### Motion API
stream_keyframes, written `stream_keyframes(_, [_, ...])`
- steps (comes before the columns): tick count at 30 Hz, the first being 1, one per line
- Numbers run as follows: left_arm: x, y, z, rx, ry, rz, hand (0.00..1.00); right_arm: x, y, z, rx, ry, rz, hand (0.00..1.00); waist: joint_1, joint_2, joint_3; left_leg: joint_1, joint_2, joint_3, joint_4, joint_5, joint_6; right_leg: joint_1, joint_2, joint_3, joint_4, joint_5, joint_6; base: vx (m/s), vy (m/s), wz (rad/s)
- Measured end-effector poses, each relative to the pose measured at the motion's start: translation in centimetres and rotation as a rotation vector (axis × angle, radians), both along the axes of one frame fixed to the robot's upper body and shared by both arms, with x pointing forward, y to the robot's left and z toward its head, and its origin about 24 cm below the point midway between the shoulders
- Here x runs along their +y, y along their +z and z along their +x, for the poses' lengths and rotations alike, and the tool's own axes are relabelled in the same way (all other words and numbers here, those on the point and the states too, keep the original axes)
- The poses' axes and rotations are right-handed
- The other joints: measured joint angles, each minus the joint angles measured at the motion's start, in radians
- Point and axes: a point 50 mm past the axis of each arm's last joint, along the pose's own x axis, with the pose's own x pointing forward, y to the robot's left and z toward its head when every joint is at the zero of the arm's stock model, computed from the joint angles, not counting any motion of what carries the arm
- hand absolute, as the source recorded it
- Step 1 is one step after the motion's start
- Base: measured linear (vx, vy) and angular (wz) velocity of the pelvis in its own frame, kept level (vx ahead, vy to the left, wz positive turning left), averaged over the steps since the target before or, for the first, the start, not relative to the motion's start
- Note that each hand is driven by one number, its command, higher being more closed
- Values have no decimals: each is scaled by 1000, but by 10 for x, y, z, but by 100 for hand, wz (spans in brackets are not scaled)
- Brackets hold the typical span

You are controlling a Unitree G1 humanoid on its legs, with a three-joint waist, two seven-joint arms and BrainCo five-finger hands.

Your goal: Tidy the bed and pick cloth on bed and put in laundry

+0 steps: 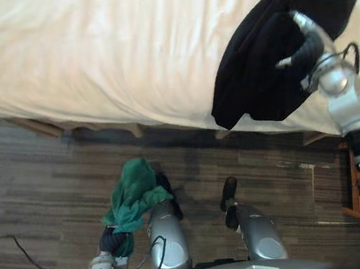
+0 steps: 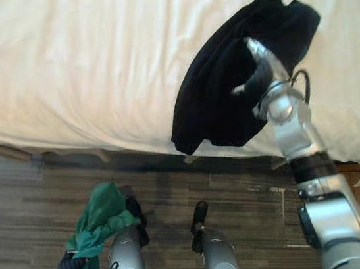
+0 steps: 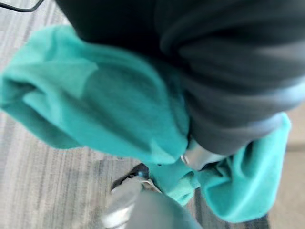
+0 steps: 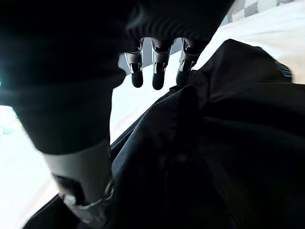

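The black cloth lies on the bed, near the bed's front edge on the right side. One end hangs down over that edge. The right hand is on top of it. Its fingers are loose and nearly straight, with bare tips, so they are not round the cloth yet. The green cloth is off the bed. It is bunched up over the left hand, low down above the floor. The cloth covers that hand, so I cannot tell how it holds on.

I think the job now is to grab the black cloth. To do it well, the right hand should push into a thick fold and close tight on lots of cloth, not just a thin bit. Then it should lift high, so the hanging end does not mess up the bed.

There is lots of open bed to the left, and open floor in front of the bed. A brown wooden thing stands by the bed's right end, close to the right arm. So the arm should pull straight back, not out to the right.
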Motion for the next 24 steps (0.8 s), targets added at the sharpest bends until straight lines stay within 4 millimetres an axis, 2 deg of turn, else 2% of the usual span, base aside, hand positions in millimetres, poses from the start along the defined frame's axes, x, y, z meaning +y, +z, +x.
stream_keyframes(1, [0,1,4,-6,-5,4,100,-3,12,2,-16,-20,-4,0,4,3,7,-22,0,-12,7,0,0,-14,0,0,0,0,0,8,17,10])
stream_keyframes(4, [-3,5,17,-29,-43,12,100,-10,28,6,5,-66,-45,0,19,15,14,-75,-1,-24,16,2,4,-58,0,-5,2,3,-1,13,21,10])
stream_keyframes(8, [-13,9,33,-61,-80,18,100,-23,26,9,112,-111,-64,0,25,45,33,-131,-7,-44,15,16,13,-106,-5,-21,10,4,-1,-6,19,13])
stream_keyframes(11, [-20,10,41,-75,-105,20,100,-27,37,8,105,-121,-57,0,25,68,47,-153,-20,-45,-19,45,16,-156,-15,-21,34,4,-1,-33,11,-1])
stream_keyframes(12, [-22,11,45,-86,-108,19,100,-30,41,6,106,-120,-63,100,27,72,48,-154,-23,-44,-35,58,13,-173,-19,-20,47,1,-2,-56,-8,-2])
stream_keyframes(16, [-32,18,61,-135,-123,20,100,-38,50,1,67,-104,33,100,37,79,49,-156,-42,-42,-101,96,3,-248,-44,-13,138,-37,-4,-70,-15,3])
stream_keyframes(19, [-37,18,64,-145,-118,14,100,-43,52,-3,40,-95,95,100,43,77,46,-156,-46,-33,-117,104,-3,-268,-48,-5,160,-39,-5,-34,-14,-4])
stream_keyframes(22, [-43,16,69,-121,-90,14,100,-42,45,-4,28,-64,149,100,30,73,40,-152,-48,-22,-117,108,1,-273,-52,7,168,-38,-4,20,-9,-7])
stream_keyframes(24, [-47,18,77,-109,-80,5,100,-37,28,-2,38,-17,217,100,16,64,20,-149,-47,-19,-116,109,2,-271,-51,7,166,-38,-4,64,-14,-6])
